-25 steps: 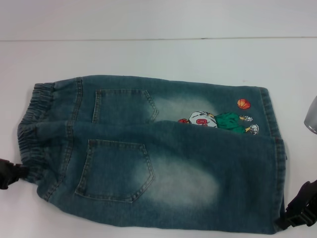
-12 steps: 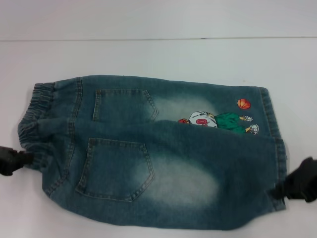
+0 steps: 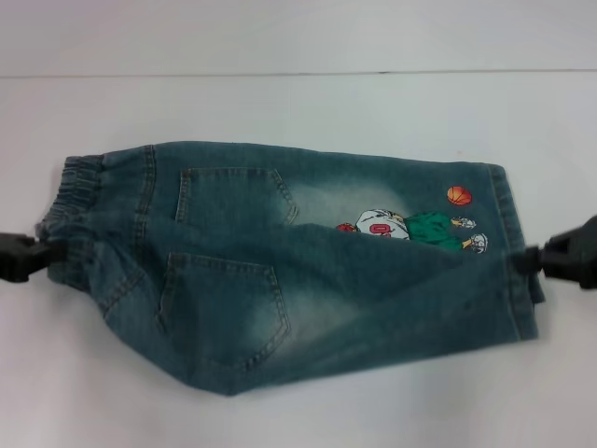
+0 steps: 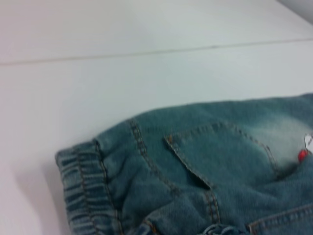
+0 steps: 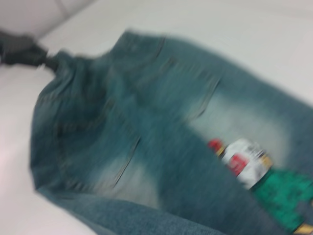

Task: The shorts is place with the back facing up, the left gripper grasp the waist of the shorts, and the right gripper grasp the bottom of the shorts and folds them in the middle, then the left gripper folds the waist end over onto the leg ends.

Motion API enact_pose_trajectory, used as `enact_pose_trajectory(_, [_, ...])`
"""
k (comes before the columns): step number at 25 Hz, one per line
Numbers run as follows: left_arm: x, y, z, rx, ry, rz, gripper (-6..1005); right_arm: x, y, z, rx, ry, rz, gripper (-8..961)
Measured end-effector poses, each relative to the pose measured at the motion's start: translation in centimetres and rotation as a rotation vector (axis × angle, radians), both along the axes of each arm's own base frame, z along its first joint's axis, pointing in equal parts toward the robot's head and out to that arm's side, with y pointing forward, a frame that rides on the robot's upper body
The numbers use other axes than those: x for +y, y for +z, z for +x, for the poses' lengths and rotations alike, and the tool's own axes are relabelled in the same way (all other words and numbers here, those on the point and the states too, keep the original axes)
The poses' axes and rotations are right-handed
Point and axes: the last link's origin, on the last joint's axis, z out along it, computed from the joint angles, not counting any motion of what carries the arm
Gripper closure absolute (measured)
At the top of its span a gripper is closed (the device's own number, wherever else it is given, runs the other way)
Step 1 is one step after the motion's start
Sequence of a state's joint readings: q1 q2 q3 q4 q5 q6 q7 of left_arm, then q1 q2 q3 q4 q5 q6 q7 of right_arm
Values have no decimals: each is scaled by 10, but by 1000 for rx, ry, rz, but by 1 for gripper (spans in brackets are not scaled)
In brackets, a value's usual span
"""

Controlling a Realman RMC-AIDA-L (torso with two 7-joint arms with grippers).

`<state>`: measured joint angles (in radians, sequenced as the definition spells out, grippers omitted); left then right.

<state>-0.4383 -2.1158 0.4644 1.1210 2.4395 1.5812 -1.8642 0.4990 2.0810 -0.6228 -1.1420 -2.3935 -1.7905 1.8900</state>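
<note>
- The shorts [image 3: 308,261] lie back side up on the white table [image 3: 298,103], waist [image 3: 70,201] toward the robot's left, leg hems toward its right.
- The left gripper [image 3: 37,255] is clamped on the near part of the waist, fabric pinched between its fingers.
- The right gripper [image 3: 541,259] is closed on the bottom of the shorts [image 3: 520,280], gripping the near leg's hem.
- The near leg is lifted and drawn taut between the 2 claws, its edge sagging, partly covering the cartoon print [image 3: 410,229].
- The far half rests flat; 2 back pockets show, orange ball [image 3: 458,195] by the far hem.
- In the right wrist view, the left gripper [image 5: 46,59] holds the bunched waist.
</note>
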Motion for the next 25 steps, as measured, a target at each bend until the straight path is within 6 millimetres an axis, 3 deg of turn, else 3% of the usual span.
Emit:
enact_pose_trajectory(13, [26,5,-6,34,82,175,957,32,10,23,33,-92,302,911])
enact_pose_trajectory(18, [28,4,-4,37,79,172,957,26,3,16,41,-54,223,868])
enact_pose_trajectory(25, [23,2,-6,43,68,137,957,14,13,-7,-42,-19,18,809])
